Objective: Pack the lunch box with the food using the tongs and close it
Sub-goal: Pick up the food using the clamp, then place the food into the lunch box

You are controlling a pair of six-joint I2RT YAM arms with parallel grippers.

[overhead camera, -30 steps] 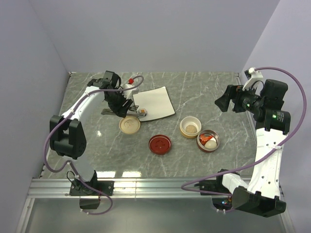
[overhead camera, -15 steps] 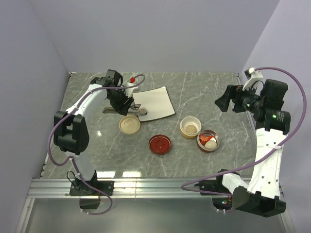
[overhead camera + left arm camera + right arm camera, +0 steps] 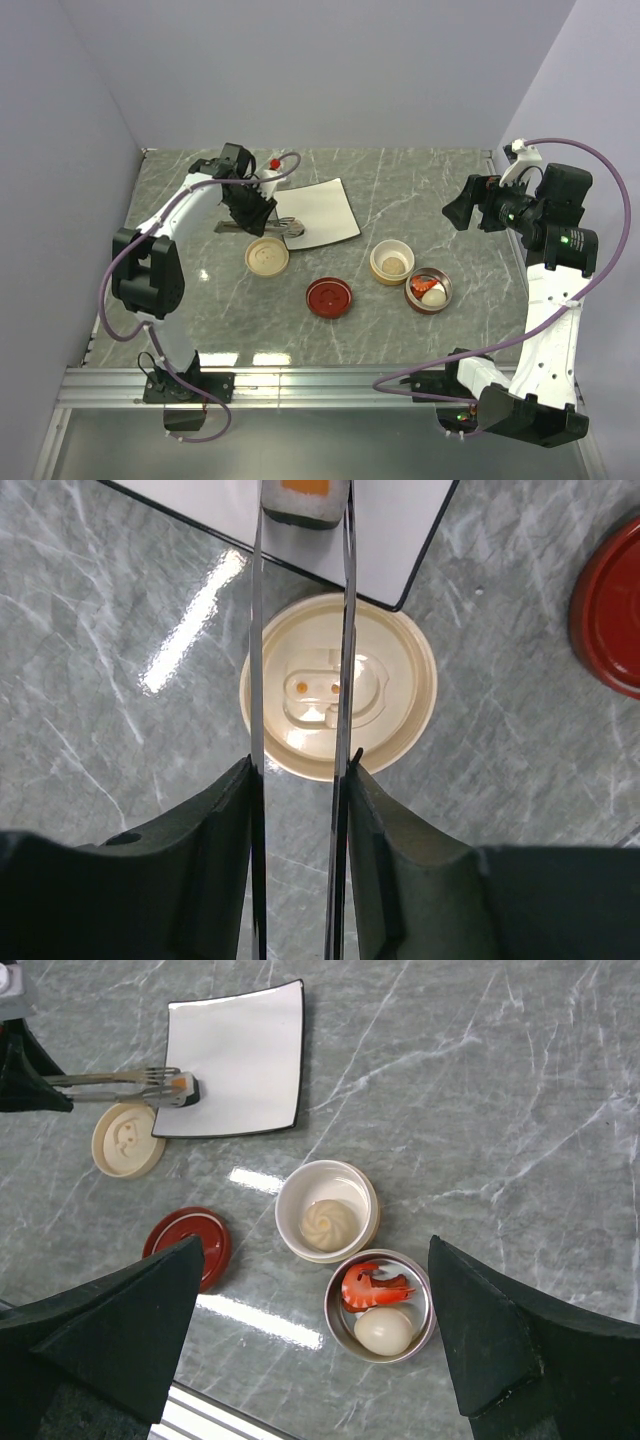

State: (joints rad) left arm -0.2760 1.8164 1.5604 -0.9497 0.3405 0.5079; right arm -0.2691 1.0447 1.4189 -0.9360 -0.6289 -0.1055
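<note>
My left gripper (image 3: 254, 212) (image 3: 300, 770) is shut on the silver tongs (image 3: 281, 222) (image 3: 257, 630), one finger pressing each arm. The tong tips straddle the dark-wrapped sushi roll (image 3: 304, 502) (image 3: 187, 1089) at the near-left edge of the white plate (image 3: 322, 208). The lunch box stands open in two parts. A cream bowl (image 3: 360, 1195) holds the beige ball (image 3: 327, 1224). A metal bowl (image 3: 340, 1335) holds the shrimp (image 3: 372, 1287) and the egg (image 3: 385, 1330). My right gripper (image 3: 456, 213) (image 3: 315, 1243) hangs open, high above these bowls.
A cream lid (image 3: 267, 257) (image 3: 338, 700) lies just near of the plate, under the tongs. A red lid (image 3: 329, 297) (image 3: 188, 1243) lies toward the table's middle. A small white part with a red tip behind the left gripper belongs to the arm itself. Walls close in at the left, back and right.
The left gripper has squeezed the tongs narrower and shifted slightly back and right, bringing the tips around the sushi roll. The right arm has not moved.
</note>
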